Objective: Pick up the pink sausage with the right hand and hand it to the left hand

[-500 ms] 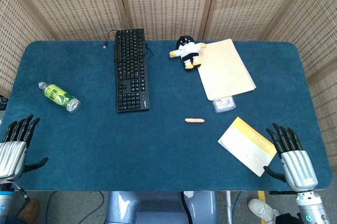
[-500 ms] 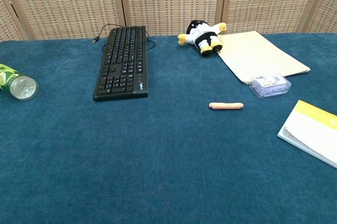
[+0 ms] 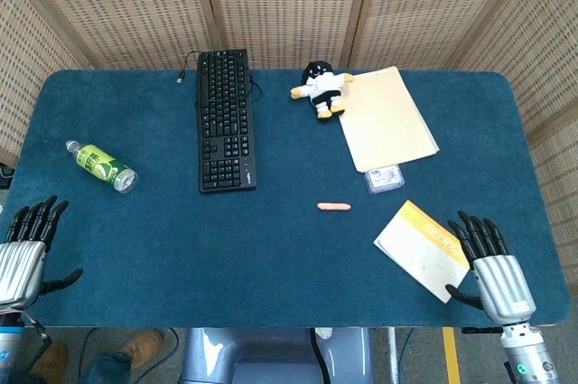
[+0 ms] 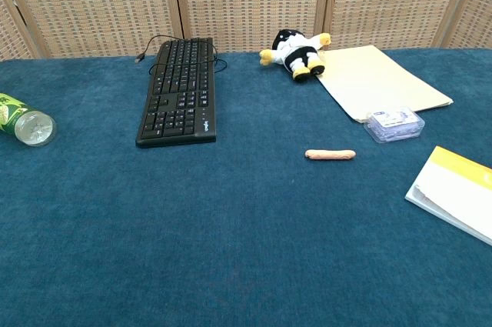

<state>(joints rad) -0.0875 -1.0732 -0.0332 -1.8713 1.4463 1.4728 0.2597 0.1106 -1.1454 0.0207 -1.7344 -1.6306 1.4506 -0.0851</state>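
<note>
The pink sausage (image 3: 333, 206) (image 4: 330, 155) lies flat on the blue table cloth near the middle, with nothing touching it. My right hand (image 3: 489, 268) hovers at the table's front right corner, fingers spread and empty, beside the yellow-and-white booklet (image 3: 424, 248). At the front left edge my left hand (image 3: 24, 248) is also spread open and holds nothing. Neither hand shows in the chest view.
A black keyboard (image 3: 224, 120) lies at the back centre-left and a plastic bottle (image 3: 101, 166) lies on its side at the left. A plush toy (image 3: 320, 88), a manila folder (image 3: 387, 117) and a small clear box (image 3: 383, 178) sit at the back right.
My right hand has shifted slightly to the left. The sausage and my left hand have not moved.
</note>
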